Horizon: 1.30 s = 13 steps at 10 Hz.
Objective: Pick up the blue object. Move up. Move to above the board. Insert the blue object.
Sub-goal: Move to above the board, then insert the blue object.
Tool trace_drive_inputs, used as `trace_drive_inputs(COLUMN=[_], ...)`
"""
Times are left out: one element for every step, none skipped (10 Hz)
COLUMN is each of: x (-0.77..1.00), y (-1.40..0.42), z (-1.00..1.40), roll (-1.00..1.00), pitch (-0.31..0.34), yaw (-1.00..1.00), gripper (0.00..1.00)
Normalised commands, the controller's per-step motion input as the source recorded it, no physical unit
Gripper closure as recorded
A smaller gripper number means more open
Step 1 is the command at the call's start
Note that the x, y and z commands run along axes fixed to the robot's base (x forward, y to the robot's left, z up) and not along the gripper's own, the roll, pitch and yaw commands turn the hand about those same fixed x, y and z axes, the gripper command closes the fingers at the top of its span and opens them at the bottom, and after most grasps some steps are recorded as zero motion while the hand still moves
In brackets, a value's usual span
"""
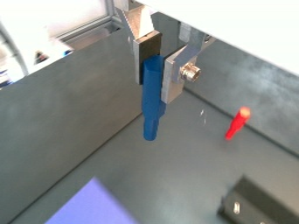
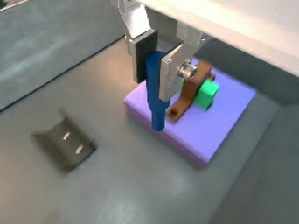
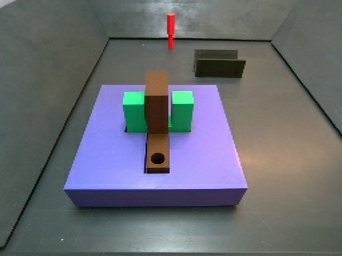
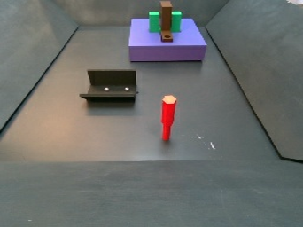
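My gripper (image 1: 162,70) is shut on the blue object (image 1: 153,103), a straight blue peg that hangs down between the silver fingers in both wrist views (image 2: 156,94). In a wrist view the gripper (image 2: 165,66) hangs above the floor beside the purple slab (image 2: 219,131), and the peg's lower end shows just beside the hole end of the brown board (image 2: 188,91). In a side view the board (image 3: 158,118) sits between the green blocks (image 3: 182,110), with its round hole (image 3: 159,159) at the near end. Gripper and blue peg are out of view in both side views.
A red peg (image 4: 168,118) stands upright on the grey floor, also in a wrist view (image 1: 237,123). The dark fixture (image 4: 110,86) stands on the floor apart from the slab (image 4: 166,49). Grey walls (image 3: 80,70) ring the floor.
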Motion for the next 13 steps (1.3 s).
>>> trace_drive_inputs(x=[0.46, 0.48, 0.50, 0.53, 0.29, 0.18, 0.01, -0.05, -0.01, 0.00, 0.00, 0.00, 0.00], y=[-1.40, -1.40, -1.40, -1.40, -0.66, -0.29, 0.00, -0.59, -0.93, -1.00, -0.89, -0.84, -0.83], z=[0.15, 0.16, 0.17, 0.17, 0.09, 0.05, -0.03, -0.21, -0.47, -0.57, -0.63, -0.59, -0.50], roll=[0.01, -0.01, 0.01, 0.01, 0.03, 0.04, 0.00, 0.03, 0.14, 0.09, 0.09, 0.09, 0.08], pitch=[0.147, 0.150, 0.146, 0.153, 0.157, 0.151, 0.000, -0.054, -0.066, -0.117, -0.109, -0.091, -0.071], yaw=[0.01, 0.01, 0.01, 0.01, 0.01, 0.01, -0.04, 0.00, 0.00, 0.11, 0.14, 0.15, 0.18], gripper=[1.00, 1.00, 1.00, 1.00, 1.00, 1.00, 1.00, 1.00, 1.00, 1.00, 1.00, 1.00, 1.00])
